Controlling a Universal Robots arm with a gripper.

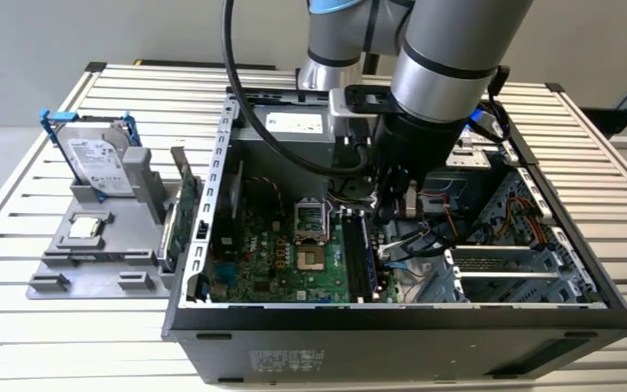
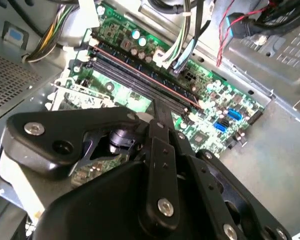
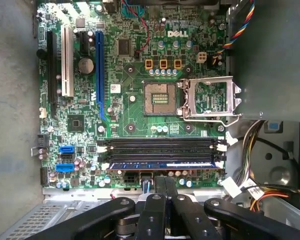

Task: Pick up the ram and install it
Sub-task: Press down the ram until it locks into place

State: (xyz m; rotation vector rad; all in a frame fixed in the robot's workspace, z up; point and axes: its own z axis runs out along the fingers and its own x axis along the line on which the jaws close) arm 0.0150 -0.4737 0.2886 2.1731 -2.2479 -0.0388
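Slatted white surface [image 1: 30, 327] carries the open case, where the ram [image 3: 162, 164] already lies in its slot beneath the gripper [image 3: 160, 187], jaws together, so pressing squarely and evenly should seat it

We count 1 PC case [image 1: 401, 327], 1 motherboard [image 3: 135, 100], 1 ram [image 3: 162, 164] stick, 1 hard drive [image 1: 94, 159], 1 gripper [image 3: 165, 187], 1 CPU socket [image 3: 159, 98].

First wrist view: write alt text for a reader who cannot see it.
A bluish-green RAM stick lies along one of the long black memory slots of a green motherboard. The black pincer sits just beside that slot. An empty silver processor socket lies beyond the slots.
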